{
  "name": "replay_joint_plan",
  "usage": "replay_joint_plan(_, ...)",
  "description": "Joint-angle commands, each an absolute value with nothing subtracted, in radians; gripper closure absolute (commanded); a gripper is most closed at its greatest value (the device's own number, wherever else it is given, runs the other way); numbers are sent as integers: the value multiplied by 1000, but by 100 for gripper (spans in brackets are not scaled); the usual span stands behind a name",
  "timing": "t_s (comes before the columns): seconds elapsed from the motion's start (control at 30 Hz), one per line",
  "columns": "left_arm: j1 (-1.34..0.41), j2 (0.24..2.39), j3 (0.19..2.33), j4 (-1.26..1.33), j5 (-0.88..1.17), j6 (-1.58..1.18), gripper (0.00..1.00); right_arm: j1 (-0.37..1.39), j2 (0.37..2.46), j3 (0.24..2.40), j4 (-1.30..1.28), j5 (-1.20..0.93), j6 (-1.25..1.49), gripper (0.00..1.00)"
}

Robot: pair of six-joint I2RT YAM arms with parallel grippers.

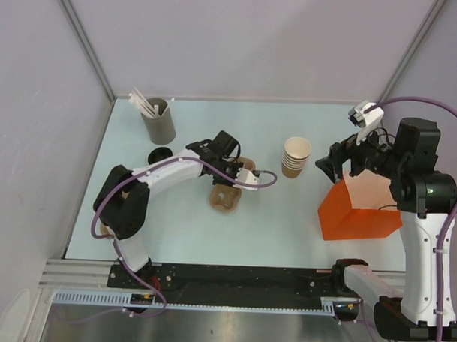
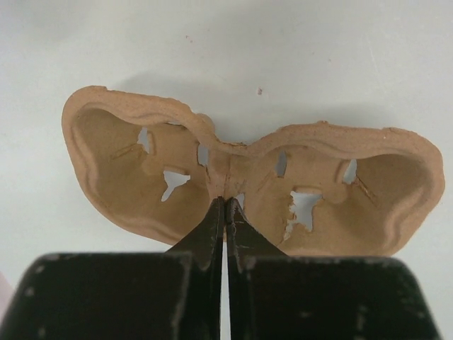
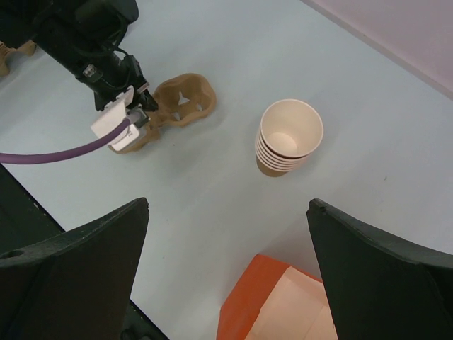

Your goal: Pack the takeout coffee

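The left gripper (image 2: pixel 225 212) is closed, pinching the middle rib of the brown moulded-pulp two-cup carrier (image 2: pixel 134 170). The right gripper (image 3: pixel 226 212) hangs wide open and empty above the orange paper bag (image 1: pixel 358 213). No lidded kraft cup shows, only stacked lidless tan cups (image 3: pixel 287 138). For a level lift, I think the pinch should sit exactly central.

Rough moulded-pulp carrier (image 2: pixel 106 177), smooth paper cup stack (image 3: pixel 287 138), matt orange bag (image 1: pixel 354 220)

On the table (image 1: pixel 287 225), the cup stack (image 1: pixel 296 156) stands between the carrier (image 2: pixel 382 191) and the bag (image 1: pixel 358 209).
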State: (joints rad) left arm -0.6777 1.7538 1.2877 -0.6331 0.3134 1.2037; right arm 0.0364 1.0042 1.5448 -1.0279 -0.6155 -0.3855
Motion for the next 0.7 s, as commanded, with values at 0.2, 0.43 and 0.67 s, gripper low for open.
replay_joint_plan(0.2, -733, 1764, 1376, -607, 321, 1129, 80, 61, 996, 1566, -1025, -589, -400, 0)
replay_joint_plan(0.43, -732, 1709, 1381, -615, 330, 1089, 48, 89, 1011, 1574, -1014, -584, -400, 0)
replay_joint_plan(0.67, -600, 1490, 1350, -588, 400, 939, 1, 161, 1089, 1655, -1058, -575, -422, 0)
